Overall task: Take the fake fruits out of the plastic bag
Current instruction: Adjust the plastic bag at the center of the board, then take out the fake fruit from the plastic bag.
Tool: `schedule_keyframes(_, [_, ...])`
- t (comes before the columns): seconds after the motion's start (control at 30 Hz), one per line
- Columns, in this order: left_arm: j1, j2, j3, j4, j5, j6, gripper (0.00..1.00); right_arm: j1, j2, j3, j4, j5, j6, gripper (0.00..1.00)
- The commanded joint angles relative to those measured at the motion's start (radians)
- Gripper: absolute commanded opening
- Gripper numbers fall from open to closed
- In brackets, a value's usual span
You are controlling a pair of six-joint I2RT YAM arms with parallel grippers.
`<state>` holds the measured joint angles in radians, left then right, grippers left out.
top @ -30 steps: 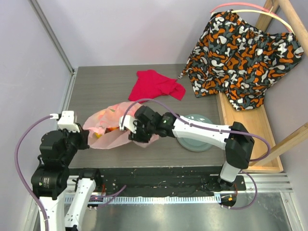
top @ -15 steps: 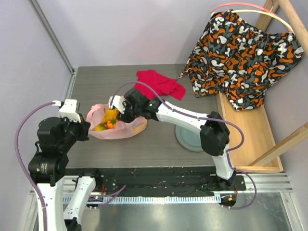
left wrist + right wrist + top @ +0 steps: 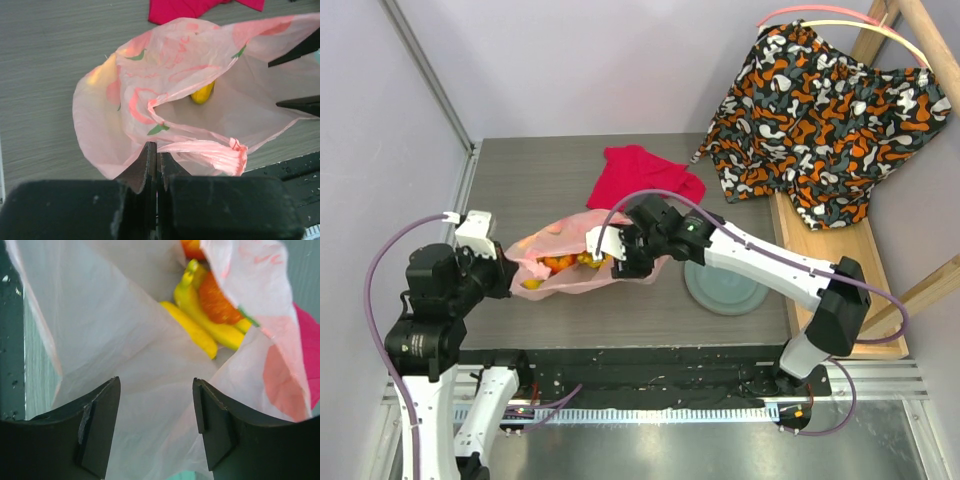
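Note:
The pale-pink plastic bag (image 3: 552,246) lies left of the table's middle, its mouth facing right. My left gripper (image 3: 506,275) is shut on the bag's left edge (image 3: 172,146). My right gripper (image 3: 612,258) is open and empty at the bag's mouth, with the plastic spread under its jaws (image 3: 157,405). Inside the bag lie yellow bananas (image 3: 200,315) and an orange round fruit (image 3: 217,300); they show orange and yellow from above (image 3: 565,263). One yellow fruit (image 3: 202,93) shows in the left wrist view. The small green fruit is hidden.
A red cloth (image 3: 645,175) lies just behind the bag. A grey-green plate (image 3: 732,290) sits to the right, partly under the right arm. A patterned cloth (image 3: 820,110) hangs over a wooden tray (image 3: 840,290) at the right edge.
My right gripper reached left, deep into the bag, then drew back right to the bag's mouth. The bag spread flatter and wider. The left gripper kept its hold.

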<state>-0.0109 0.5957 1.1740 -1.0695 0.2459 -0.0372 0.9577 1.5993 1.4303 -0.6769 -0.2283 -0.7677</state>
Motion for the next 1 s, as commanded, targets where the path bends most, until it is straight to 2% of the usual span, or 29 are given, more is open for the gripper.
schedule_keyframes(0.0, [0.006, 0.003, -0.031, 0.031, 0.055, -0.027, 0.00, -0.016, 0.062, 0.134, 0.103, -0.066, 0.019, 0.67])
schedule_keyframes(0.17, [0.006, -0.010, -0.051, 0.054, 0.044, -0.040, 0.00, -0.016, 0.215, 0.249, 0.171, -0.123, 0.186, 0.64])
schedule_keyframes(0.2, [0.006, -0.011, -0.047, 0.051, 0.035, -0.036, 0.00, -0.017, 0.231, 0.278, 0.181, -0.112, 0.265, 0.64])
schedule_keyframes(0.4, [0.006, -0.039, -0.051, 0.034, 0.023, -0.038, 0.00, -0.020, 0.297, 0.272, 0.295, -0.059, 0.491, 0.63])
schedule_keyframes(0.47, [0.006, -0.042, -0.053, 0.031, 0.020, -0.036, 0.00, -0.020, 0.313, 0.266, 0.339, 0.056, 0.562, 0.66])
schedule_keyframes(0.57, [0.034, -0.050, -0.060, 0.032, 0.009, -0.035, 0.00, -0.025, 0.361, 0.271, 0.378, 0.173, 0.654, 0.79])
schedule_keyframes(0.63, [0.038, -0.051, -0.066, 0.039, 0.009, -0.036, 0.00, -0.024, 0.401, 0.278, 0.393, 0.194, 0.665, 0.85])
schedule_keyframes(0.8, [0.048, -0.047, -0.066, 0.039, 0.029, -0.046, 0.00, -0.025, 0.505, 0.343, 0.387, 0.289, 0.688, 0.89])
schedule_keyframes(0.97, [0.049, -0.045, -0.066, 0.040, 0.032, -0.044, 0.00, -0.020, 0.582, 0.384, 0.428, 0.303, 0.726, 0.90])
